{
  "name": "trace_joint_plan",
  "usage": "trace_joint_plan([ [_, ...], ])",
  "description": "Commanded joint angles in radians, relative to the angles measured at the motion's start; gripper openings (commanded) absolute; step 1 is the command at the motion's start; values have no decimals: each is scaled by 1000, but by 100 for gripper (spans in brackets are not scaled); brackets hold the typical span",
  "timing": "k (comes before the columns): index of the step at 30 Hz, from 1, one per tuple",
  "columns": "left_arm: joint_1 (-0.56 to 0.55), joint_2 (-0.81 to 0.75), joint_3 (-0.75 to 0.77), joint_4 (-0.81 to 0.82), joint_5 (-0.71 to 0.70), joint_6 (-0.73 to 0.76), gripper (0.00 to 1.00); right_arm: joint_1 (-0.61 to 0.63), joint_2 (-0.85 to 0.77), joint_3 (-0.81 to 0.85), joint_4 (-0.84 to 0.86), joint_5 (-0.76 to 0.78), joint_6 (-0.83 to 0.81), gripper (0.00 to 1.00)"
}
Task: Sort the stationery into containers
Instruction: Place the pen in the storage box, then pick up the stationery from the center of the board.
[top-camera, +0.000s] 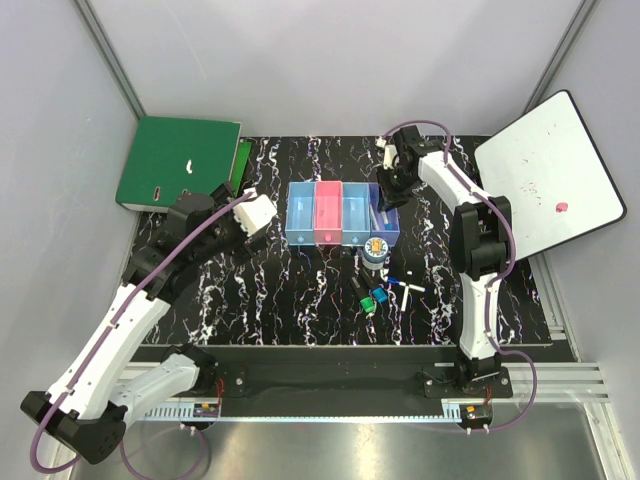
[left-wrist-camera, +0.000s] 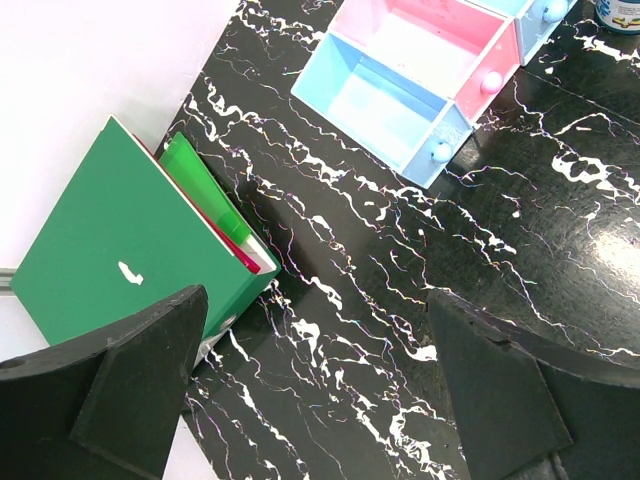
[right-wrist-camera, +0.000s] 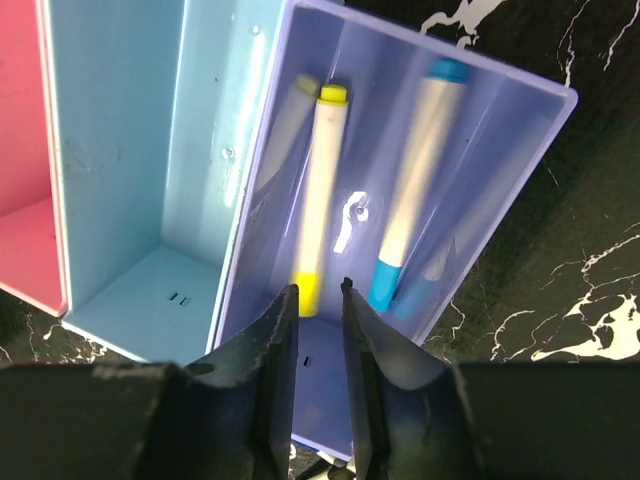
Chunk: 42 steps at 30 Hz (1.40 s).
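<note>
Four joined bins stand in a row: light blue, pink, light blue, purple-blue. My right gripper hovers over the purple-blue bin, its jaws a narrow gap apart and empty. In that bin lie a white marker with yellow caps and one with blue caps. A blue-and-white tub, two short capped markers and thin white pens lie in front of the bins. My left gripper is wide open and empty, left of the bins.
A green ring binder lies at the back left and also shows in the left wrist view. A white board with a black rim leans at the right. The left wrist view shows the light blue and pink bins.
</note>
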Motion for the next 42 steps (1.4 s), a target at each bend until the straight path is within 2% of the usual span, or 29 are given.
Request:
trace_joint_plan([
  [1, -4, -12, 2, 55, 25, -11, 99, 9, -35, 0, 19, 11, -14, 31],
  [7, -4, 17, 27, 59, 80, -20, 99, 6, -99, 49, 11, 44, -34, 30],
  [13, -19, 126, 42, 90, 160, -31, 99, 0, -261, 75, 0, 120, -121, 33],
  [19, -97, 339, 149, 113, 212, -60, 99, -34, -386, 109, -12, 352, -310, 35],
  [21, -126, 448, 235, 108, 180, -106, 99, -55, -417, 111, -23, 448, -336, 36],
  [26, -235, 652, 411, 79, 94, -152, 99, -97, -505, 53, -46, 525, -378, 38],
  [32, -358, 805, 484, 90, 96, -59, 99, -110, -593, -3, -44, 567, -410, 41],
  [38, -384, 972, 600, 102, 123, 21, 98, -141, -651, -53, -43, 585, -433, 41],
  [42, -383, 1032, 617, 143, 122, 137, 97, -155, -673, -76, -43, 576, -413, 41],
])
